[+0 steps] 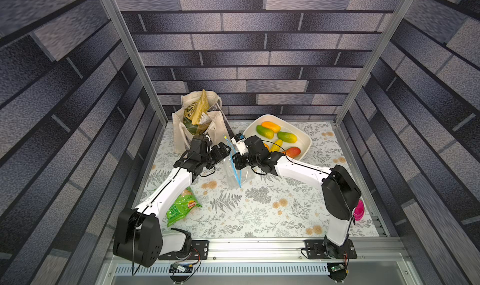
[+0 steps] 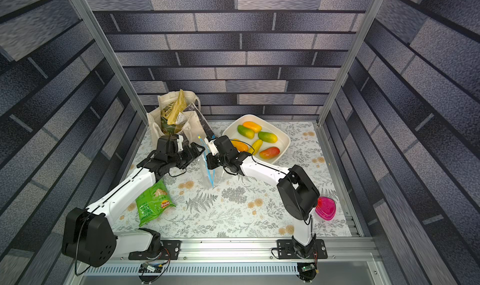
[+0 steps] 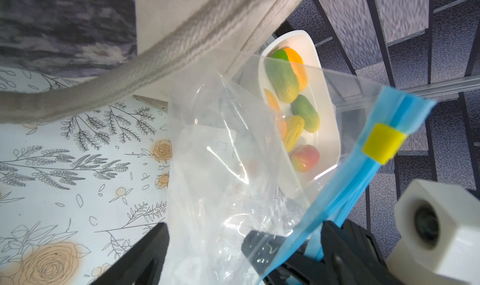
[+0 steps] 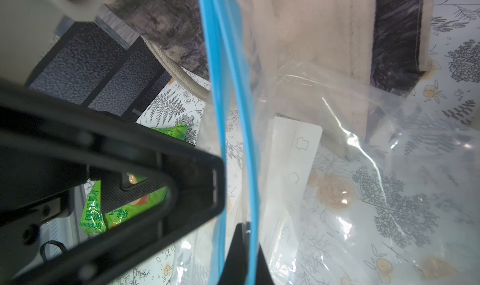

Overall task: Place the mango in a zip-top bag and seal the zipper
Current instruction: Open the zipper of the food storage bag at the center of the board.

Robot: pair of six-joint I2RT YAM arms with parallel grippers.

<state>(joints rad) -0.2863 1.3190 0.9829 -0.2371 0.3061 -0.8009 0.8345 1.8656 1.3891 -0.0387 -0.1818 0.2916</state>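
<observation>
Nothing is bagged yet: the bag is held upright at mid-table, empty, its zipper pinched by the closed right gripper, while the left gripper is spread wide beside it, clamped on nothing. The mangoes are seen in the dish; loading and sealing are left. The dish is partly covered by the right arm, and the tote is set just behind the bag
</observation>
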